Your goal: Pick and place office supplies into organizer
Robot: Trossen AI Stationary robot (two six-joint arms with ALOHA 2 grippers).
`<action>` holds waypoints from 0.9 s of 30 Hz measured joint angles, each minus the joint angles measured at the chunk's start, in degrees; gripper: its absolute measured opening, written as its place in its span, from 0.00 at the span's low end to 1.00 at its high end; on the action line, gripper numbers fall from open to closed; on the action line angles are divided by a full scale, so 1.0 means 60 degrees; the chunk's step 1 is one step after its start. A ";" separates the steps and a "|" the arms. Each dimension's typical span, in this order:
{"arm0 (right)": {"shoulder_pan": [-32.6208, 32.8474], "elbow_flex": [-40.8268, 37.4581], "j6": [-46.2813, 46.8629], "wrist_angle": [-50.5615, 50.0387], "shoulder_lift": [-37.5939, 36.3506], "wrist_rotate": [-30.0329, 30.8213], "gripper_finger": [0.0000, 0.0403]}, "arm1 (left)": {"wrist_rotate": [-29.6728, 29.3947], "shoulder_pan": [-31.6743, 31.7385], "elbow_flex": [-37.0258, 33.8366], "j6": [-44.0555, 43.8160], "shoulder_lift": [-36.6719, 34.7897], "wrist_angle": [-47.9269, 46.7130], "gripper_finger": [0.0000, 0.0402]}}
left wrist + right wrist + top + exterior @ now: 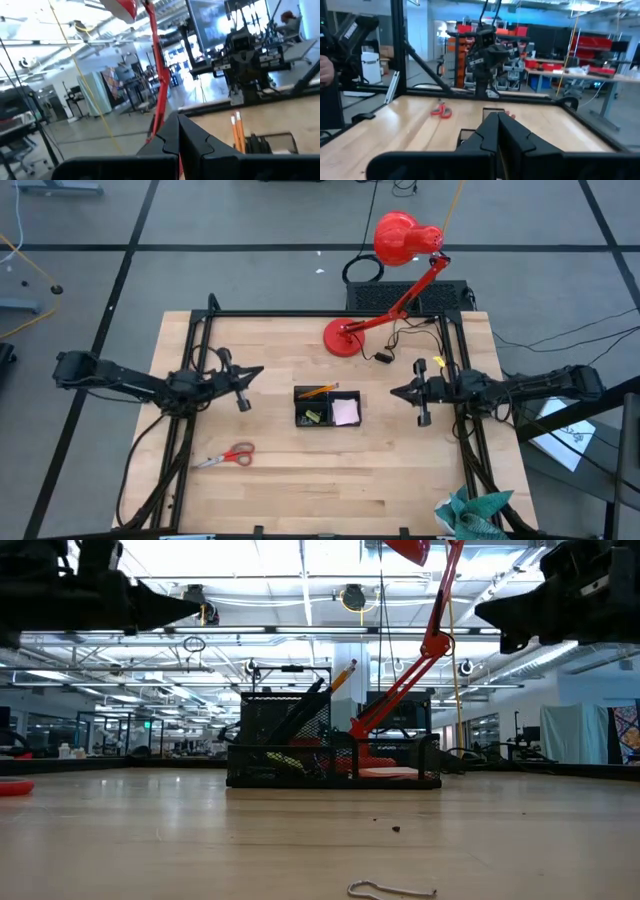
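The left gripper [250, 373] hovers at nine o'clock, jaws pressed together, empty. The red-handled scissors [228, 457] lie at seven o'clock on the surface: stiff, flat, probably best pinched across the blades. The organizer [327, 406] sits centre. The right gripper [400, 392], at three o'clock, is likewise closed and empty.

The organizer [327, 407] sits on the table [300, 490] between the two grippers, with the left gripper [256, 372] just off one side and the right gripper [395, 391] just off the other, both held above the surface. Pencils [318, 391] and a sticky-note pad [346, 412] lie inside it. The scissors [227, 457] lie on the table nearer the left gripper, toward the front edge, and the lamp [345, 338] stands behind the organizer, closer to the right gripper.
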 joint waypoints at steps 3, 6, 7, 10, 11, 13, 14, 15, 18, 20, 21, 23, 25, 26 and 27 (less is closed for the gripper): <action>0.0061 0.0000 0.0296 -0.0657 -0.0265 -0.0026 0.00 | -0.0317 -0.0431 0.0000 -0.0281 -0.1235 -0.1800 0.00; 0.0192 0.0000 0.0189 -0.0975 -0.0293 -0.0031 0.00 | -0.0531 -0.0961 0.0004 -0.0812 -0.2030 -0.3550 0.00; 0.0217 0.0000 0.0033 -0.0942 -0.0294 -0.0032 0.00 | -0.0639 -0.1179 0.0004 -0.0914 -0.2218 -0.4028 0.00; 0.0237 0.0000 -0.0478 -0.0585 -0.0376 -0.0029 0.00 | -0.1138 -0.1904 0.0000 -0.1035 -0.2638 -0.4724 0.00; 0.0233 0.0000 -0.0611 -0.0489 -0.0398 -0.0029 0.00 | -0.1255 -0.2126 0.0000 -0.1038 -0.2704 -0.4824 0.00; 0.0237 0.0000 -0.0771 -0.0270 -0.0420 -0.0029 0.00 | -0.1283 -0.2458 0.0000 -0.0966 -0.2703 -0.4876 0.00; 0.0237 0.0000 -0.0824 -0.0144 -0.0420 -0.0029 0.00 | -0.1255 -0.2596 0.0000 -0.0886 -0.2694 -0.4899 0.00; 0.0237 0.0000 -0.0884 -0.0028 -0.0420 -0.0029 0.00 | -0.1183 -0.2702 0.0000 -0.0784 -0.2692 -0.5023 0.00; 0.0237 0.0000 -0.1044 0.0162 -0.0420 -0.0029 0.00 | -0.0961 -0.2879 0.0000 -0.0522 -0.2682 -0.5705 0.00; 0.0237 0.0000 -0.1157 0.0269 -0.0413 -0.0029 0.00 | -0.0945 -0.2828 0.0000 -0.0493 -0.2685 -0.6116 0.00; 0.0237 0.0000 -0.1165 0.0288 -0.0413 -0.0029 0.00 | -0.0925 -0.2783 0.0000 -0.0499 -0.2685 -0.6361 0.00; 0.0237 0.0000 -0.0988 0.0317 -0.0413 -0.0029 0.00 | -0.0721 -0.2678 0.0000 -0.0676 -0.2681 -0.6750 0.00; 0.0237 0.0000 -0.0668 0.0330 -0.0413 -0.0029 0.00 | -0.0556 -0.2591 0.0000 -0.1036 -0.2685 -0.6791 0.02; 0.0237 0.0000 -0.0598 0.0326 -0.0413 -0.0029 0.00 | -0.0456 -0.2561 0.0000 -0.1201 -0.2685 -0.6792 0.03; 0.0237 0.0000 -0.0548 0.0316 -0.0413 -0.0029 0.00 | -0.0376 -0.2545 0.0000 -0.1340 -0.2685 -0.6802 0.04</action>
